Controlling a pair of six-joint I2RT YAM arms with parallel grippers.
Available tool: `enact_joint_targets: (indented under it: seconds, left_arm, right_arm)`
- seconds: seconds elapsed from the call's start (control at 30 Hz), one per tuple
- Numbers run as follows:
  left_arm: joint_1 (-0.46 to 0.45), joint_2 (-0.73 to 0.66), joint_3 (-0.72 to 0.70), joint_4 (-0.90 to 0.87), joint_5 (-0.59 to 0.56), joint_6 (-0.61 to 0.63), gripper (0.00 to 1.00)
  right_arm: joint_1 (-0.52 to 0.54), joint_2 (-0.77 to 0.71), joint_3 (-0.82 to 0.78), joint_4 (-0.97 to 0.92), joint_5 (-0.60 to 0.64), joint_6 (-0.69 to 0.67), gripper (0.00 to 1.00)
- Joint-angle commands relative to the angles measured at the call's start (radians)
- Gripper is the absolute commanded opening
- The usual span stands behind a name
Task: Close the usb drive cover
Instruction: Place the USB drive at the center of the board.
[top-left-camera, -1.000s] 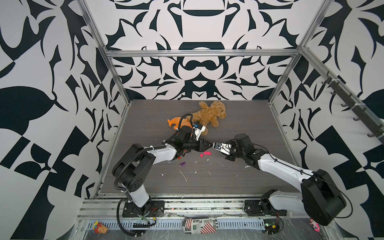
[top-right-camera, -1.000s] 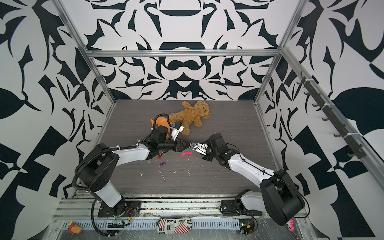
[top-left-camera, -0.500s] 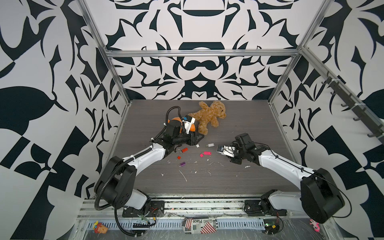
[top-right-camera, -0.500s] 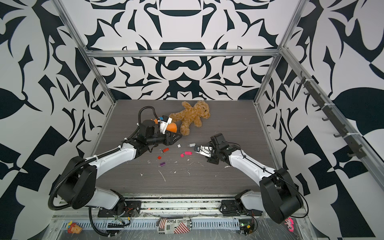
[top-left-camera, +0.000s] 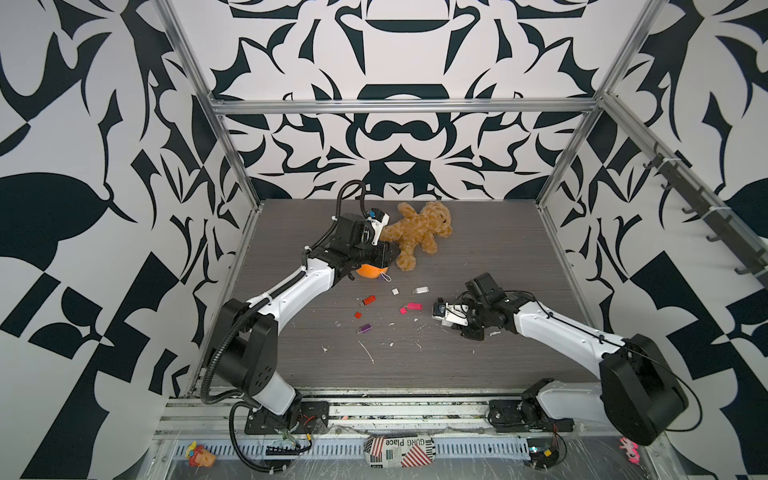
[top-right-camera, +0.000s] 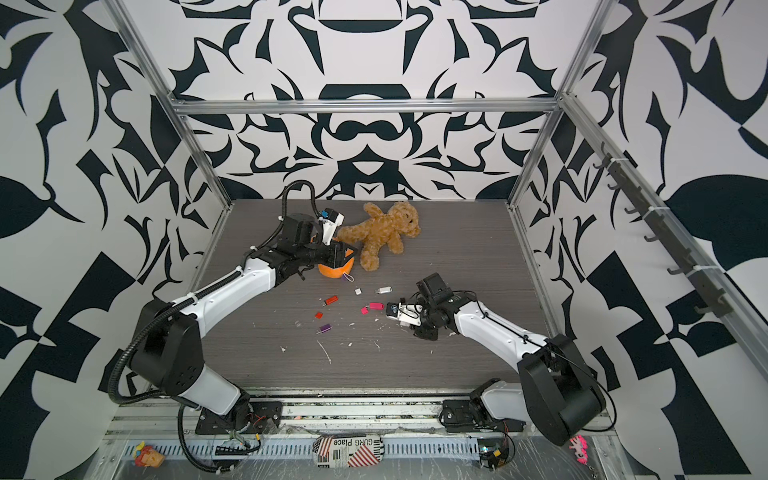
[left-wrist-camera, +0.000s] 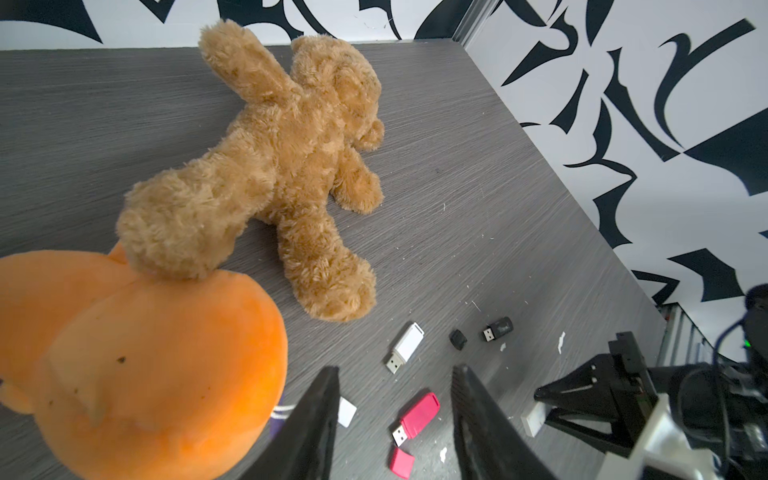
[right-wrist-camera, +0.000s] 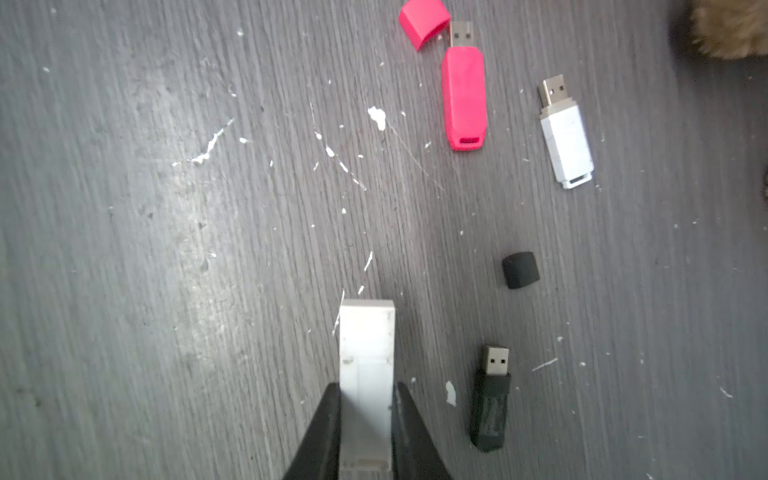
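Your right wrist view shows the right gripper (right-wrist-camera: 366, 386) clamped on a white oblong piece (right-wrist-camera: 366, 345), drive or cover you cannot tell. A black drive (right-wrist-camera: 491, 399) and a loose black cap (right-wrist-camera: 520, 270) lie on the table (right-wrist-camera: 166, 249) just beside it, both barely visible from above, while only the top views give you the red drive (top-left-camera: 368, 300), red cap (top-left-camera: 357, 315) and purple drive (top-left-camera: 364, 329) nearer the left arm. In your left wrist view the left gripper (left-wrist-camera: 395, 369) stands apart, holding nothing, beside the orange plush toy (left-wrist-camera: 137, 353), and past its tips the white drive (left-wrist-camera: 405, 347) lies uncapped on the table, a small white cap (left-wrist-camera: 347, 411) near it.
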Motion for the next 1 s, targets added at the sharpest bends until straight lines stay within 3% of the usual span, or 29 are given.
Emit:
enact_joint_targets:
  seconds: [0.0,0.53,0.8,0.97]
  left_arm:
    - [-0.001,0.032,0.025,0.016,-0.023,0.003,0.48]
    - [-0.008,0.105,-0.009,0.134,0.085,-0.081,0.47]
    - [-0.008,0.102,-0.015,0.132,0.089,-0.085,0.47]
    - [-0.008,0.090,-0.015,0.121,0.097,-0.084,0.47]
  right_arm:
    - [0.010,0.032,0.008,-0.038,-0.029,0.005,0.22]
    - [0.011,0.118,0.025,-0.065,0.015,-0.071,0.25]
    - [0.006,0.093,0.019,-0.050,0.055,-0.085,0.48]
    - [-0.020,0.011,0.046,-0.056,0.011,-0.062,0.57]
